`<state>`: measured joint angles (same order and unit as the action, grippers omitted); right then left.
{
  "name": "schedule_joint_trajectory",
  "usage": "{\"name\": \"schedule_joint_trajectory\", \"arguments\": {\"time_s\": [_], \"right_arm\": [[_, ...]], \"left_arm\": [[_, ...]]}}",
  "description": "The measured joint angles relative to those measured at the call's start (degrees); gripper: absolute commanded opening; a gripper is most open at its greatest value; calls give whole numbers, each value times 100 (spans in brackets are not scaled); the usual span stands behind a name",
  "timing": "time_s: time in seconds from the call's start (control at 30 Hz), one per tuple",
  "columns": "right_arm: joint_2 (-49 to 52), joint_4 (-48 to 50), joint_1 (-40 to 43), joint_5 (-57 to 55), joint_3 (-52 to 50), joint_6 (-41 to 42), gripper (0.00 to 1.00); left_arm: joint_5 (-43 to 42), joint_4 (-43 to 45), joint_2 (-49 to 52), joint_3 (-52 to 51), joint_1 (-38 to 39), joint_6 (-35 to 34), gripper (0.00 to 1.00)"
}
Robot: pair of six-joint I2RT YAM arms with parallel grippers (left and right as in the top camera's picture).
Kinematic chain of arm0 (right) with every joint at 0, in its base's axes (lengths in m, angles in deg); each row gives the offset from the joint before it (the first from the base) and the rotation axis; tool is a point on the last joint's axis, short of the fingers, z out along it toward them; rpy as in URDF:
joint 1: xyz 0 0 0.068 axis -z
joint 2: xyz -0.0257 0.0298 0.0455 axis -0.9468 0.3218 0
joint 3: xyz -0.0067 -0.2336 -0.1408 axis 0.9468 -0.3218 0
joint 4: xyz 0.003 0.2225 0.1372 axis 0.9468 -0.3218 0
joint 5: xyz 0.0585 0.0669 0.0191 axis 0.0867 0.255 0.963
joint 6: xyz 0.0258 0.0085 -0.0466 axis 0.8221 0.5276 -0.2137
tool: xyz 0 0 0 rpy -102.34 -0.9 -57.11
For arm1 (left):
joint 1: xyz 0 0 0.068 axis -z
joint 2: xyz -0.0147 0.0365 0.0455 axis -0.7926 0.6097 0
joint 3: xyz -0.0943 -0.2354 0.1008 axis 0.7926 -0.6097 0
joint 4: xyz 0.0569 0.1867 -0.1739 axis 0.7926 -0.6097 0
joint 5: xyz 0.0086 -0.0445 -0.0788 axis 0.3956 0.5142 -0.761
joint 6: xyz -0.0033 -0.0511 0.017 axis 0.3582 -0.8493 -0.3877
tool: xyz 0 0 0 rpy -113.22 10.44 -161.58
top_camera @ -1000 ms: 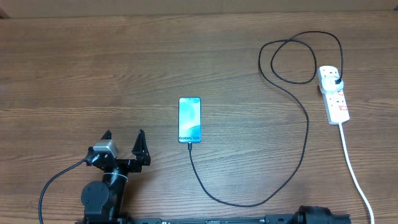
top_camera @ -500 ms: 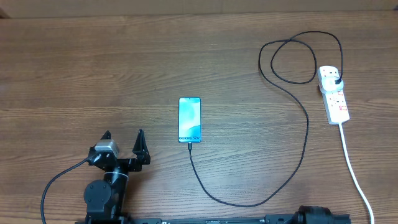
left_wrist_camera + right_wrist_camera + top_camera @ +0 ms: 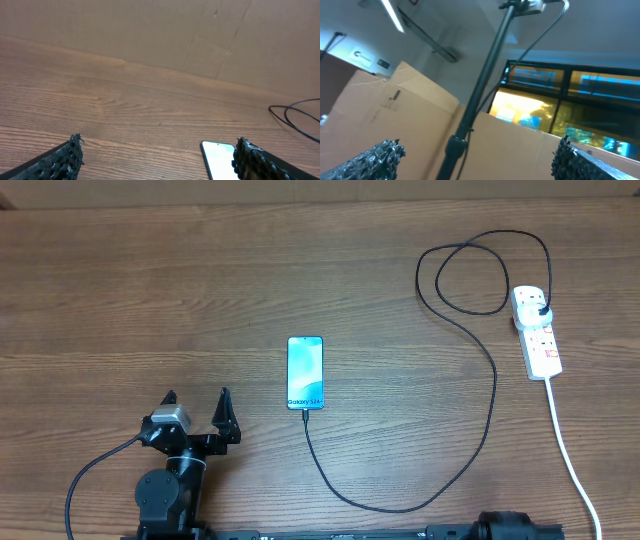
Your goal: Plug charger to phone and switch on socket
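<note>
Both pincers look wide to me: left gripper [image 3: 197, 412] spread low over table [image 3: 150, 280], holding nothing; right gripper [image 3: 477, 150] spread too, cam aimed at ceiling. Phone [image 3: 305, 372] lies mid-table, charger [image 3: 492, 395] tip at its btm edge, adapter sits in socket [image 3: 540, 340] far right.

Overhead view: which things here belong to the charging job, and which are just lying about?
Job:
- phone
- charger, tip at the phone's bottom edge, adapter in the socket
- socket

Not the job:
- cardboard wall behind the table
- pole, seen only from the right wrist
</note>
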<state>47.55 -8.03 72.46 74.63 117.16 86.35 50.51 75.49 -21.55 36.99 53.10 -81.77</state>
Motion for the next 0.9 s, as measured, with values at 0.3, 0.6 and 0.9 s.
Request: {"name": "schedule_joint_trajectory", "arguments": {"time_s": [0.3,0.6,0.9], "right_arm": [[-815,-35,-201,-713,15,-299,100],[-1397,-44,-358,-1408,28,-492,100],[-1440,26,-358,-1812,164,-531,100]], "left_arm": [[2,11,0,-11,0,0,100],[2,11,0,-13,0,0,100],[2,11,0,-17,0,0,100]]}}
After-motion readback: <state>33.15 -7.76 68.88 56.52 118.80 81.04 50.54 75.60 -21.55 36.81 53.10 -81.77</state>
